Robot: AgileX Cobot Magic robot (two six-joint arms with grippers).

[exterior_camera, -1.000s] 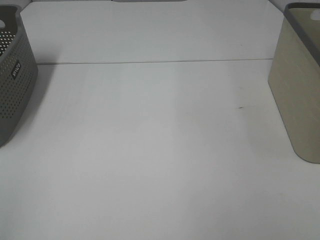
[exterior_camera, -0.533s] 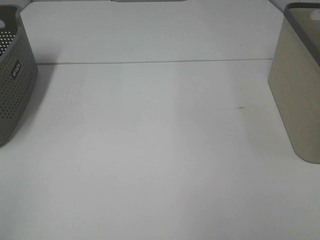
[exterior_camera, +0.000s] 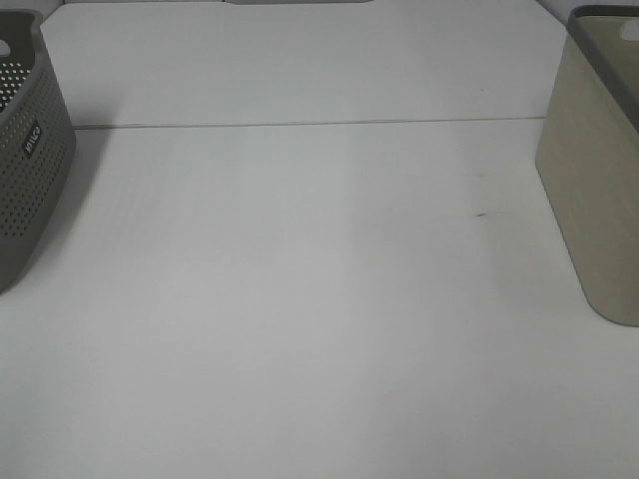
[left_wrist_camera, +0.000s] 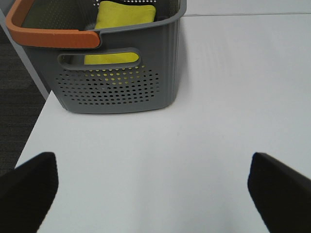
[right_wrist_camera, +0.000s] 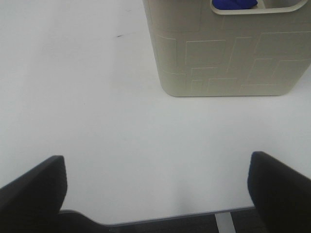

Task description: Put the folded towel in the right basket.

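No change on the table (exterior_camera: 300,299) against the high views of a second ago: same bare white top, same two baskets at its edges, no arm in sight there. Judged from this, task not yet begun, the first reach still to come. Wide, flat, matt white table, with one thin seam across the far part. Left basket (left_wrist_camera: 121,82) of hard grey plastic, walls pierced with small round holes, a slot grip in the side, rounded corners. Right basket (right_wrist_camera: 228,58) of beige plastic, closed walls with a shallow relief of rectangles, rounded at the base. Towel (left_wrist_camera: 124,14) yellow, soft, folded flat, lying inside the left basket, well apart from the right one. Left gripper (left_wrist_camera: 153,194) above bare table near the left basket, jaws spread wide, holding nothing; right gripper (right_wrist_camera: 155,194) likewise near the right basket, wide apart and empty. Smooth orange handle (left_wrist_camera: 53,36) on the left basket rim. Blue thing (right_wrist_camera: 233,4) seen through the right basket's grip hole; cannot tell what.
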